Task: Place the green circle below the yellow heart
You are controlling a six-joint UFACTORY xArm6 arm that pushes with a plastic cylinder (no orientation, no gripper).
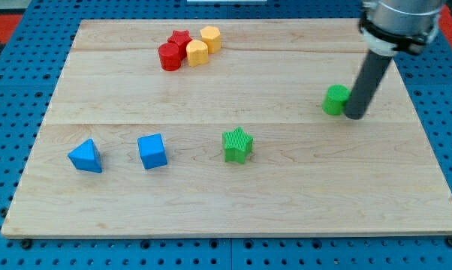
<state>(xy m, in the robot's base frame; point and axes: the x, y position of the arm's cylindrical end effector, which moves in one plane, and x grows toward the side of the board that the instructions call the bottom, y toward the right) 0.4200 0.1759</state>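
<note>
The green circle (334, 100) sits at the view's right, in the upper half of the board. My tip (354, 115) stands right against its right side, touching or almost touching it. The yellow heart (197, 52) lies near the view's top, left of centre, in a tight cluster with a yellow hexagon-like block (211, 37), a red star (180, 40) and a red cylinder (170, 57). The green circle is far to the right of the heart and a little lower.
A green star (238, 145) lies near the board's middle. A blue cube (152, 151) and a blue triangle (85, 156) lie at the lower left. The wooden board (286, 202) rests on a blue pegboard.
</note>
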